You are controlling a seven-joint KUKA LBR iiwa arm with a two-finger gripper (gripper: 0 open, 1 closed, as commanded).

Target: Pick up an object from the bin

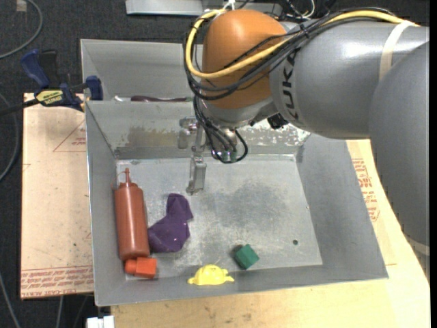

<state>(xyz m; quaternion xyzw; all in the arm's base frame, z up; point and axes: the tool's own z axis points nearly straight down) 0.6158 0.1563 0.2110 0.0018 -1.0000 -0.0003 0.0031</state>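
Gripper (196, 178) hangs over bare floor near the back wall of the grey metal bin (273, 214); whether it is released or clenched cannot be told. Nearest, just in front, lies a crumpled purple soft piece (172, 225), touching a brown-red plastic squeeze bottle (131, 221) along the left wall. The floor's far right lies bare.

Single overhead camera, looking down on grey metal bin (266, 203), tilted slightly sidelong, near range, arm (341, 80) entering from right.
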